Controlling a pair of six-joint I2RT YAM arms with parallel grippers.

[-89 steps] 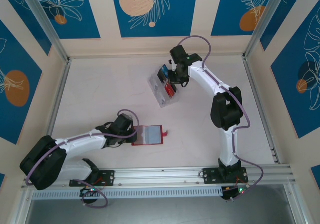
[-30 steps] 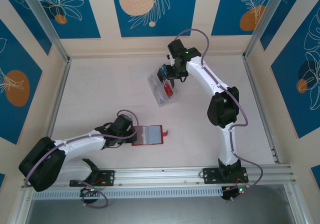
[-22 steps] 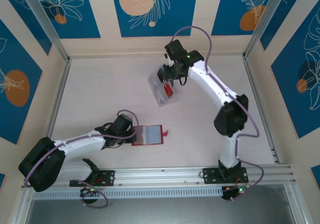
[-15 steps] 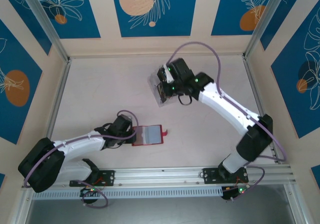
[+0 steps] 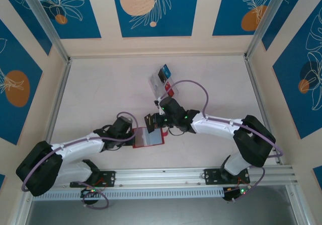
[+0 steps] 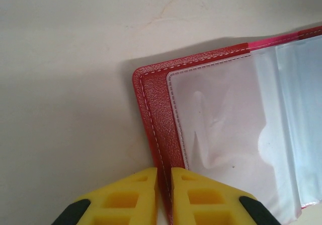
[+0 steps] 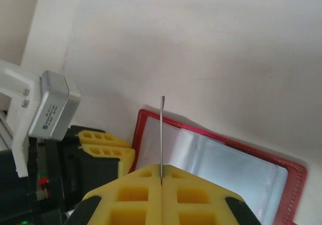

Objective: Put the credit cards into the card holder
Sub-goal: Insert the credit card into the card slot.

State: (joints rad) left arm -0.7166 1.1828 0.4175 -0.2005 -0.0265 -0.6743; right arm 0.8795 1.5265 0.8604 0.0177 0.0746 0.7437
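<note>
Lying open, the card holder (image 6: 157,115) is pinched at its edge by the left gripper (image 6: 163,184); a credit card (image 7: 161,134) is clamped edge-on in the right gripper (image 7: 161,178).

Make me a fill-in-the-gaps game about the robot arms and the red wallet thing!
1. The card holder lies ____ on the table, with its clear pockets showing.
2. The left gripper is shut on the edge of the card holder's ____ cover.
3. The right gripper holds a thin ____ edge-on over the card holder.

Missing words: open; red; credit card
</note>
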